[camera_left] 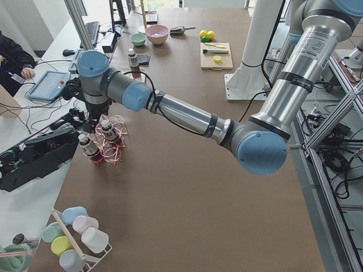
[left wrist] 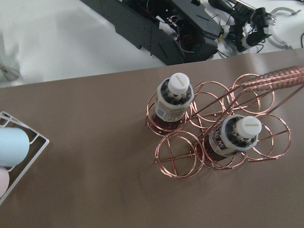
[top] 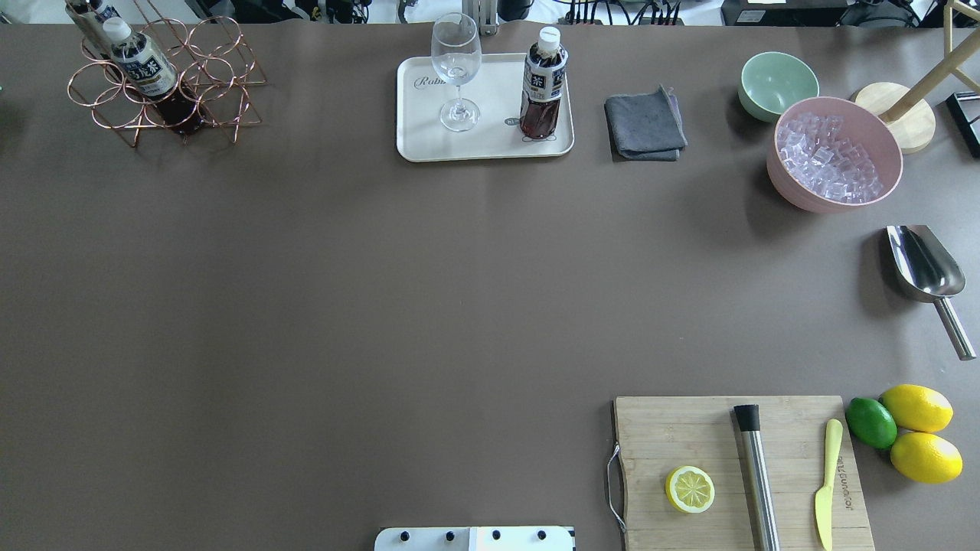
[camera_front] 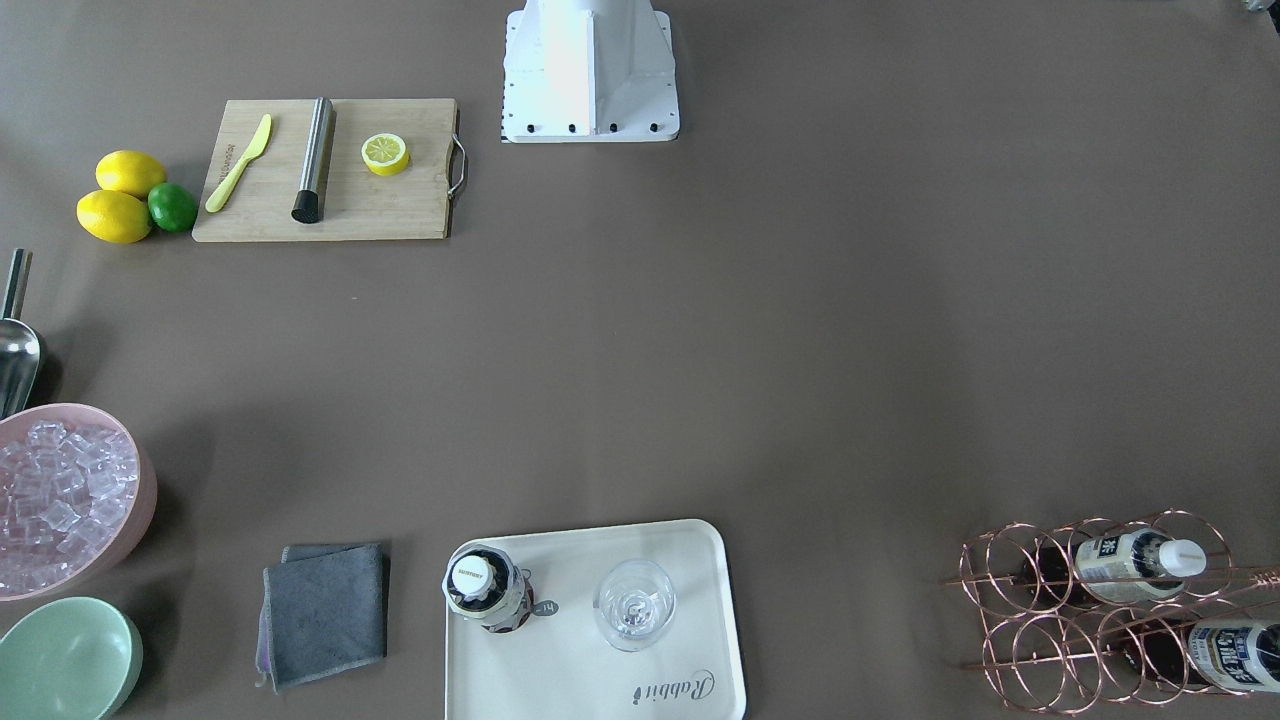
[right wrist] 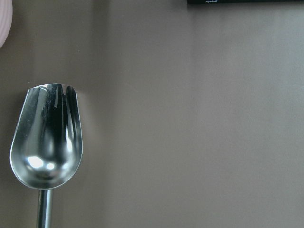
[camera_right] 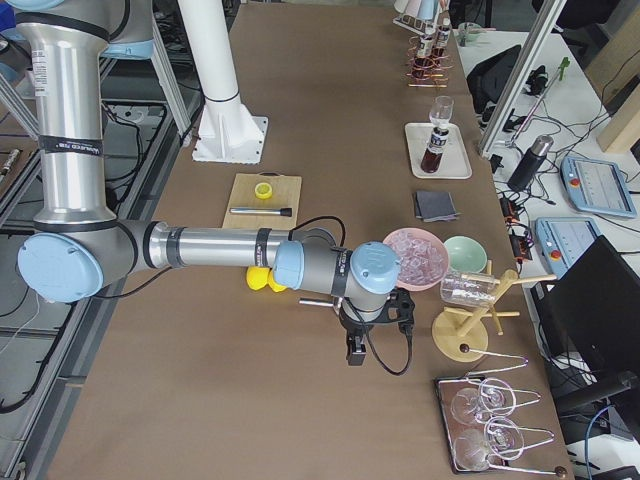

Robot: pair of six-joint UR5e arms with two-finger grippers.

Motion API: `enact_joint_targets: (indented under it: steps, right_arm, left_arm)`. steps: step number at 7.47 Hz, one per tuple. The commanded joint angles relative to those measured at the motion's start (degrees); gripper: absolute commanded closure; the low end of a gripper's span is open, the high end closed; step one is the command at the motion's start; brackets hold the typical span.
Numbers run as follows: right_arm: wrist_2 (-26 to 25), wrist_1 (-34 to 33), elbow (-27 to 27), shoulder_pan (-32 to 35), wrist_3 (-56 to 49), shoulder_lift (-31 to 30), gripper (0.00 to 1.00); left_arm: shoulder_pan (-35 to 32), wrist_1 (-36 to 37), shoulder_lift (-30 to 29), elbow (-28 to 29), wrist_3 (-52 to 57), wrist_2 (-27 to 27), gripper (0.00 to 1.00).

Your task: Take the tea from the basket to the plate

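Note:
One tea bottle (camera_front: 487,590) stands upright on the cream plate (camera_front: 580,680), next to a wine glass (camera_front: 634,603). Two more tea bottles (camera_front: 1135,565) (camera_front: 1235,655) stand in rings of the copper wire basket (camera_front: 1030,640) at the table's far left corner. The left wrist view looks down on both bottles (left wrist: 173,102) (left wrist: 235,137) in the basket (left wrist: 178,156). My left gripper (camera_left: 89,122) hangs above the basket, and I cannot tell if it is open or shut. My right gripper (camera_right: 354,355) hangs over the metal scoop (right wrist: 46,137), and I cannot tell its state either.
A grey cloth (top: 645,124), a mint-green bowl (top: 777,84) and a pink bowl of ice (top: 834,157) stand right of the plate. The scoop (top: 922,268) lies by the right edge. A cutting board (top: 739,471) holds a half lemon, a steel tool and a knife, with lemons and a lime beside it.

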Motion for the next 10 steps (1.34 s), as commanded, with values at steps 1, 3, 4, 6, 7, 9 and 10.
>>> enact_joint_targets:
  steps: [1,3,4,6,7,9,10]
  right_arm:
    - [0.1,0.0,0.0,0.0,0.0,0.0,0.01]
    - [0.1,0.0,0.0,0.0,0.0,0.0,0.01]
    - [0.1,0.0,0.0,0.0,0.0,0.1,0.01]
    - [0.1,0.0,0.1,0.0,0.0,0.1,0.01]
    - [0.1,0.0,0.1,0.0,0.0,0.2,0.01]
    - [0.0,0.0,0.0,0.0,0.0,0.2,0.01]
    - [0.0,0.0,0.1,0.0,0.0,0.2,0.01]
  left_arm:
    - [0.6,-0.3,3.6,-0.2,-2.4,0.1,0.02]
    - [2.8,-0.8,7.4,2.5,-1.9,0.6,0.02]
    - [2.9,-0.3,8.3,2.5,-1.9,0.7,0.02]
    - [2.9,0.1,10.2,2.7,-1.9,1.0,0.02]
    - [2.1,-0.3,13.2,1.5,-1.9,1.0,0.02]
    - [-0.7,0.0,16.7,0.7,2.3,1.0,0.02]
    - [-1.9,0.0,17.7,0.5,2.8,1.0,0.02]
